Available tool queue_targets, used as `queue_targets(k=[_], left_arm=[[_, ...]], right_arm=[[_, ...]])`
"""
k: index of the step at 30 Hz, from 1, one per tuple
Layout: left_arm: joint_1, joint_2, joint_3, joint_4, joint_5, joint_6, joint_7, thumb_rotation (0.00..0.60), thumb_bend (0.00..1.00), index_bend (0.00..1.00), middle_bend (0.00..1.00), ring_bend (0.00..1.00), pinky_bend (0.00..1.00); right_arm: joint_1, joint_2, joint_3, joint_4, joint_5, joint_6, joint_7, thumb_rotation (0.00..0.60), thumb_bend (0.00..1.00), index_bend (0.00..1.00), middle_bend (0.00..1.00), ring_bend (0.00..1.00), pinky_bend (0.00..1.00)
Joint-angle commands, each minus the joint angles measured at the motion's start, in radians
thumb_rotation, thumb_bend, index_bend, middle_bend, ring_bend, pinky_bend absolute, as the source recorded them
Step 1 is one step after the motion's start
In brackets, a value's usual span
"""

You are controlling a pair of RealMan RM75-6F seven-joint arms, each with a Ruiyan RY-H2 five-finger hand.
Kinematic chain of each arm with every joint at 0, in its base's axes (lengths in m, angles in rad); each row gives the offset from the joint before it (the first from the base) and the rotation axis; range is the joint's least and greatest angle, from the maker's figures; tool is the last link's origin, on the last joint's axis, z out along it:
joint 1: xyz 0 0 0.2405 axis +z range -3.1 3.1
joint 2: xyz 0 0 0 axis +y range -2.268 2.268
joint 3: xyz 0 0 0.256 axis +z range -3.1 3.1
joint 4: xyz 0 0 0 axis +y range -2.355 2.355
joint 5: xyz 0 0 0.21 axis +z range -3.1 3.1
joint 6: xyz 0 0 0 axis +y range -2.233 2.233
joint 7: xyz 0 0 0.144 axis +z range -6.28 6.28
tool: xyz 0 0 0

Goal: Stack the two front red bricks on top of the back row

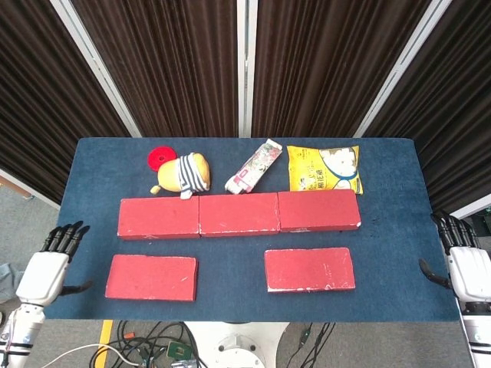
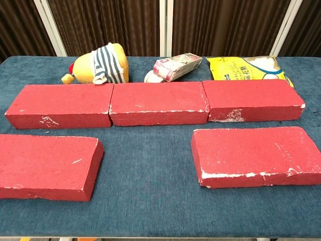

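Three red bricks form the back row (image 1: 238,214) (image 2: 159,103), lying end to end across the blue table (image 1: 383,245). Two more red bricks lie in front: the front left brick (image 1: 151,277) (image 2: 45,166) and the front right brick (image 1: 309,269) (image 2: 257,155). My left hand (image 1: 47,270) hovers by the table's front left corner, fingers apart, holding nothing. My right hand (image 1: 465,264) hangs off the table's right edge, fingers apart and empty. Neither hand shows in the chest view.
Behind the back row lie a striped plush toy (image 1: 182,173) (image 2: 98,64), a red disc (image 1: 161,158), a pink packet (image 1: 253,165) (image 2: 176,67) and a yellow snack bag (image 1: 323,169) (image 2: 247,66). Cables (image 1: 153,341) lie on the floor below the front edge.
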Motion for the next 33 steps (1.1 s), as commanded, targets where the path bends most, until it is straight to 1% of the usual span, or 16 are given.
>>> queue_targets(k=[1,4,8,15,22,29,33], left_arm=[[-0.019,-0.011,0.031,-0.017,0.024,-0.049,-0.028,0.6,0.0,0.0,0.0,0.0,0.0],[-0.041,-0.037,0.048,-0.012,0.023,-0.109,-0.045,0.6,0.0,0.0,0.0,0.0,0.0],[-0.072,-0.094,0.053,0.011,0.026,-0.168,-0.037,0.6,0.0,0.0,0.0,0.0,0.0],[-0.106,-0.192,0.041,0.049,0.024,-0.209,0.0,0.6,0.0,0.0,0.0,0.0,0.0],[-0.149,-0.219,0.046,0.037,-0.027,-0.299,0.019,0.6,0.0,0.0,0.0,0.0,0.0],[-0.175,-0.243,0.036,0.062,-0.056,-0.328,0.026,0.6,0.0,0.0,0.0,0.0,0.0],[-0.2,-0.232,0.034,0.063,-0.08,-0.368,0.04,0.6,0.0,0.0,0.0,0.0,0.0]], right_arm=[[-0.002,0.004,0.003,0.004,0.002,0.006,0.004,0.6,0.24,0.0,0.0,0.0,0.0],[-0.003,0.009,0.008,0.005,0.012,0.005,0.014,0.6,0.24,0.0,0.0,0.0,0.0],[0.0,0.005,0.006,0.01,0.013,-0.003,0.014,0.6,0.24,0.0,0.0,0.0,0.0],[0.003,0.002,0.005,0.014,0.015,-0.01,0.012,0.6,0.24,0.0,0.0,0.0,0.0],[0.002,0.002,0.006,0.02,0.019,-0.01,0.018,0.6,0.24,0.0,0.0,0.0,0.0],[0.004,-0.002,0.005,0.025,0.019,-0.014,0.021,0.6,0.24,0.0,0.0,0.0,0.0],[0.003,-0.002,0.004,0.028,0.019,-0.016,0.023,0.6,0.24,0.0,0.0,0.0,0.0]])
